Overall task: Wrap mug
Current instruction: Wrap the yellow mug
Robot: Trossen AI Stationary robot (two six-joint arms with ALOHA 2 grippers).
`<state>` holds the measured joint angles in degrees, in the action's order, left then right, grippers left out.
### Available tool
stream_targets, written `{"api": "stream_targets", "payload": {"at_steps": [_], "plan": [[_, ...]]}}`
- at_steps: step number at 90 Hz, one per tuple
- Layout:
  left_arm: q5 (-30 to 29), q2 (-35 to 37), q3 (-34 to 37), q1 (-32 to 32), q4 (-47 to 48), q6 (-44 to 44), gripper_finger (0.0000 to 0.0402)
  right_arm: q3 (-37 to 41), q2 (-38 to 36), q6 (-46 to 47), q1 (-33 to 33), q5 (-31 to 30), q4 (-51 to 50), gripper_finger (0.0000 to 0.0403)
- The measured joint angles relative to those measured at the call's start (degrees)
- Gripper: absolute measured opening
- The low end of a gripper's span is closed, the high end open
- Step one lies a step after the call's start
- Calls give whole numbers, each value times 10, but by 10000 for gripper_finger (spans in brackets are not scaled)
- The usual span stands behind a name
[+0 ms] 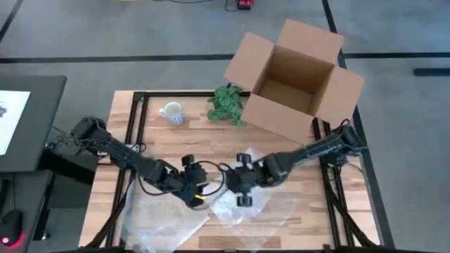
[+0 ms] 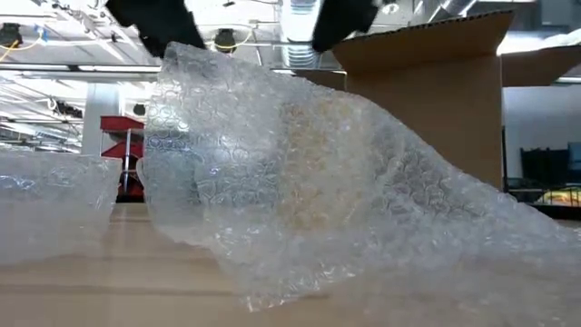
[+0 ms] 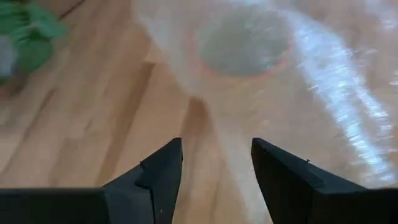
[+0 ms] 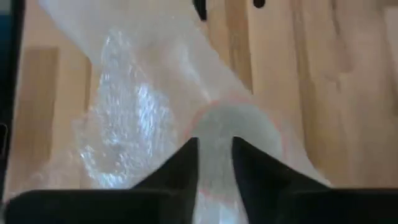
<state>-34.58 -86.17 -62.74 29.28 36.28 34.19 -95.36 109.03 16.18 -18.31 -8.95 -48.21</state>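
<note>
A white ceramic mug [image 1: 171, 112] is seen standing upright toward the far left of the light wooden slatted counter [image 1: 197, 144], well apart from both arms. Just beside it a green leafy plant sprig [image 1: 228, 104] is laid, and behind that an open brown cardboard box [image 1: 295, 77] stands at the far right corner.

Along the near edge a sheet of clear bubble wrap [image 1: 232, 207] is spread, and in the low view it is raised into a crumpled peak [image 2: 290, 163]. The left end effector [image 1: 197, 194] is placed over the wrap's left portion; in its wrist view the fingers [image 3: 160, 177] are spread apart with nothing between them.

The right end effector [image 1: 242, 184] is placed over the middle of the wrap. Its fingers [image 4: 186, 165] are drawn nearly together above the wrap, with nothing pinched between them.

A second loose piece of bubble wrap [image 2: 54, 204] is shown at the left of the low view.
</note>
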Motion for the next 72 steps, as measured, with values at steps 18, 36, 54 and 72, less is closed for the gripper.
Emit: {"api": "stream_targets", "payload": {"at_steps": [18, 36, 54, 72], "plan": [[-36, 0, 0, 4, 100, 77, 173, 0, 36, 2, 27, 18, -13, 7], [-54, 0, 0, 6, 125, 102, 173, 1, 57, 4, 48, 47, -34, 1], [-73, 0, 0, 8, 126, 102, 173, -1, 98, 0, 58, 69, -30, 0], [-78, 0, 0, 9, 129, 101, 173, -3, 114, -10, 61, 72, -18, 0]]}}
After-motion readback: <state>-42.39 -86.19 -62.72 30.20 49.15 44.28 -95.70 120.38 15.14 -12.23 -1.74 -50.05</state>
